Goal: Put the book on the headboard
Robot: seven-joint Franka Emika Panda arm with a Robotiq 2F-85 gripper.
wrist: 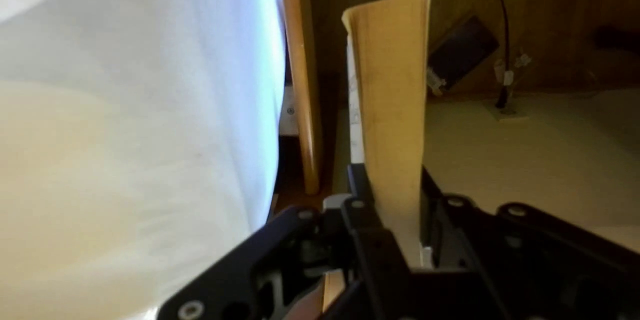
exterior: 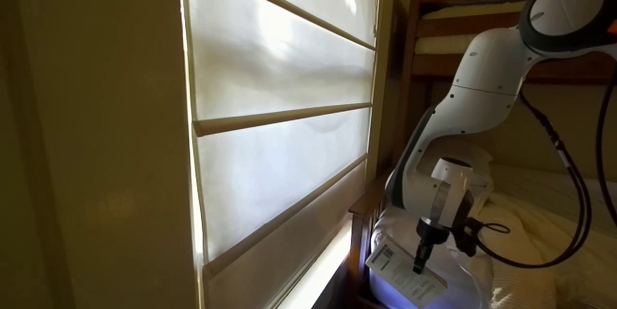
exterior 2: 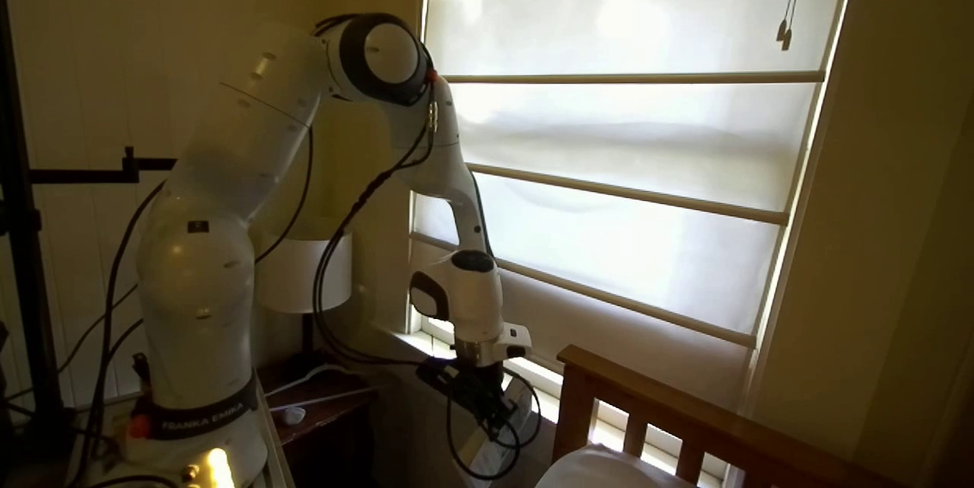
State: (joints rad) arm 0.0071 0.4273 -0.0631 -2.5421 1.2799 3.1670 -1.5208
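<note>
Book (exterior: 402, 276) — clamped in claw (wrist: 393, 180) (tilted).

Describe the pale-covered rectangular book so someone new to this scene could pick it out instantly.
Start at the big white robot arm in an exterior view and follow it down to the black two-finger gripper. Held there at a tilt is the pale-covered rectangular book. Unlike the plain white fabric bedding behind it in that view, its cover shows a dark barcode and printed text.

A pale window blind (exterior 2: 624, 141) glows beside a dim wall (exterior 2: 905, 206).
</note>
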